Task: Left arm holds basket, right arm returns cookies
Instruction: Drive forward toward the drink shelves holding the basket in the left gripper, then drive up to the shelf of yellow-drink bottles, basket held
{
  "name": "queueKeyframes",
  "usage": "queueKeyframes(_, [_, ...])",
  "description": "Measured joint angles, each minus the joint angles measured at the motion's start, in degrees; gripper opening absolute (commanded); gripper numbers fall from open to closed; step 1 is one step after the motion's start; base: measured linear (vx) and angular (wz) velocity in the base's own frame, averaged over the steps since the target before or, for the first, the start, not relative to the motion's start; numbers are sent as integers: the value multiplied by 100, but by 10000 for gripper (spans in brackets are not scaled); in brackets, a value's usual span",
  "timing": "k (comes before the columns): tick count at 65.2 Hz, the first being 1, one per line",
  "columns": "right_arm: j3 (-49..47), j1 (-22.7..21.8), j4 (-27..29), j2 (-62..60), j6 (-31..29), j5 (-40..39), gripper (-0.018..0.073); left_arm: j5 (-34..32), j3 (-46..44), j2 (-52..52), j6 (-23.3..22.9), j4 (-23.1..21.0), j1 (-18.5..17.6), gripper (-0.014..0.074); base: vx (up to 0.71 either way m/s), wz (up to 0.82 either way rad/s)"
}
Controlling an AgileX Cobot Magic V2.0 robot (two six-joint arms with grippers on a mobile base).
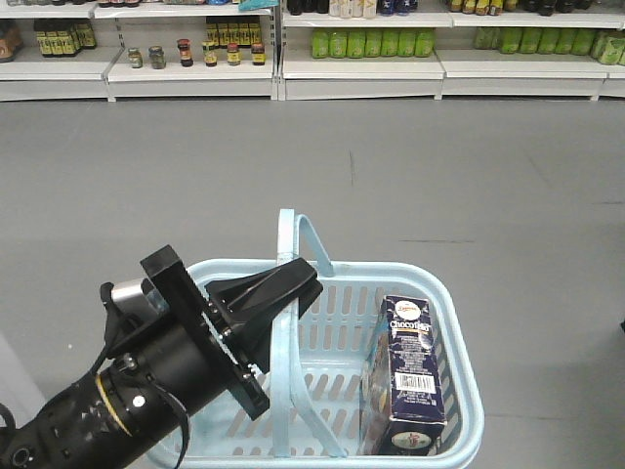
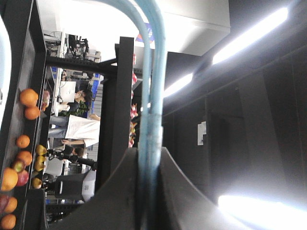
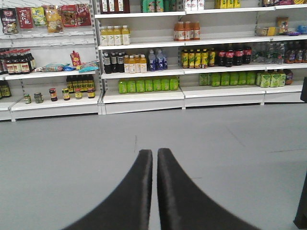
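The light blue basket (image 1: 371,267) hangs low in the front view, above the grey floor. My left gripper (image 1: 293,288) is shut on its two hoop handles (image 1: 291,244), pressed together. From the left wrist, the blue handle (image 2: 154,72) runs up out of the closed left gripper (image 2: 149,158). The cookies (image 1: 408,376), a dark navy "Chocofello" box with a white barcode, stand upright inside the basket at its right end. My right gripper (image 3: 154,152) shows only in the right wrist view, shut with nothing between its fingers, facing the floor and shelves.
White store shelves (image 1: 371,44) with green bottles and jars line the far wall. The same shelves (image 3: 144,62) show in the right wrist view. A dark shape (image 3: 303,201) stands at that view's right edge. A dark fruit rack (image 2: 24,143) shows beside the left wrist.
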Motion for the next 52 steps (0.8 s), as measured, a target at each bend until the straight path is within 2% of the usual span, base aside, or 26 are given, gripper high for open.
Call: queueKeyframes(52, [0, 0, 0, 0, 0, 0, -6, 0, 0, 0, 0, 0, 0, 0, 56, 1])
